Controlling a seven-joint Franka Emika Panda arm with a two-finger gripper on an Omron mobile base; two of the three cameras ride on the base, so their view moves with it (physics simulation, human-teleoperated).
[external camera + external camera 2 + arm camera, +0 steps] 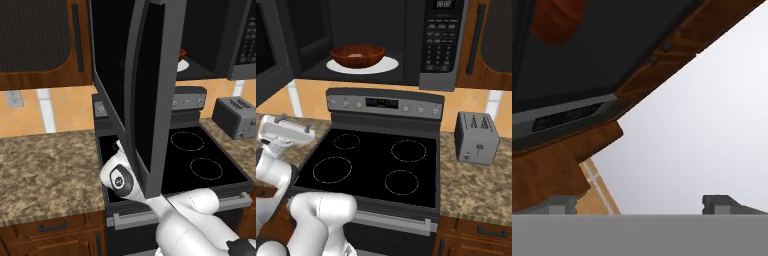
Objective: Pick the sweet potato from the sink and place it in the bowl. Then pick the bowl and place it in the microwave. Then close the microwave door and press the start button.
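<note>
**Bowl loaded in open microwave, door swung out**

Microwave [406, 45] above the stove [376, 165]: cavity open, microwave door [142, 95] standing out over the cooktop. Inside, on a white turntable plate [387, 65], sits the reddish-brown bowl [357, 55]; a tan piece, likely the sweet potato [357, 54], lies in it. Gripper [639, 202] low at stove's left, fingers spread wide, holding nothing.
</note>
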